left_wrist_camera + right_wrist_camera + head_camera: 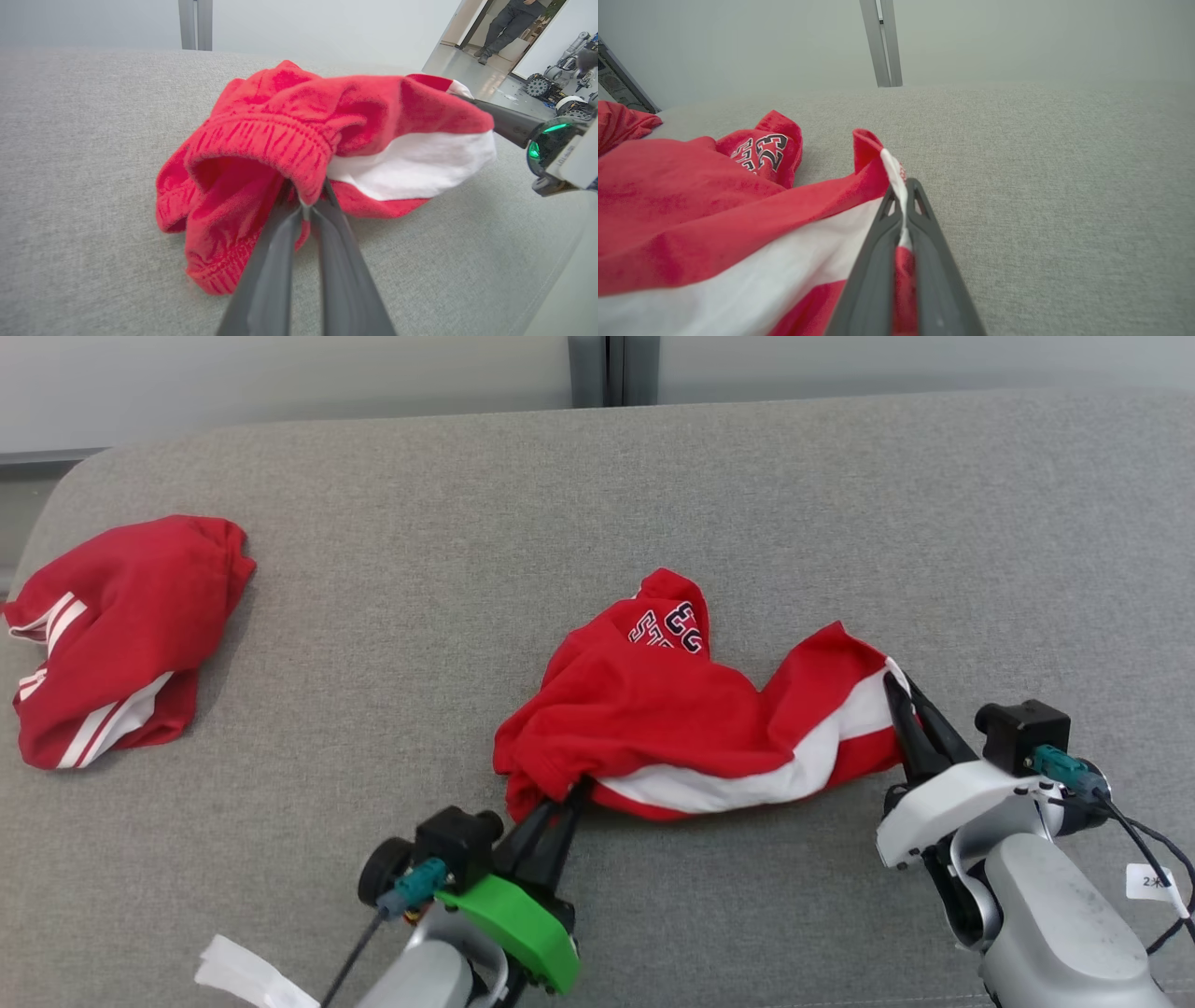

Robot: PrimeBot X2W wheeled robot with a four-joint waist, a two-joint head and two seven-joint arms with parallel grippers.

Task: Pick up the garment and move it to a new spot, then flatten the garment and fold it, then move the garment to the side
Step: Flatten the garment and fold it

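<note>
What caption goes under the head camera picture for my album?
Left pincer and right pincer clamp opposite ends of the red garment on the grey cushion.

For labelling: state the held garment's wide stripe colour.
White stripe on the red garment; best in left wrist view.

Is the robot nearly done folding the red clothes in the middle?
No, it's just starting. Done: the left gripper is shut on the garment at its ribbed end, the right gripper on its white-striped edge. In hand: the pick-up, with the garment bunched on the grey cushion, not lifted. Left: moving, flattening, folding and setting it aside.
</note>
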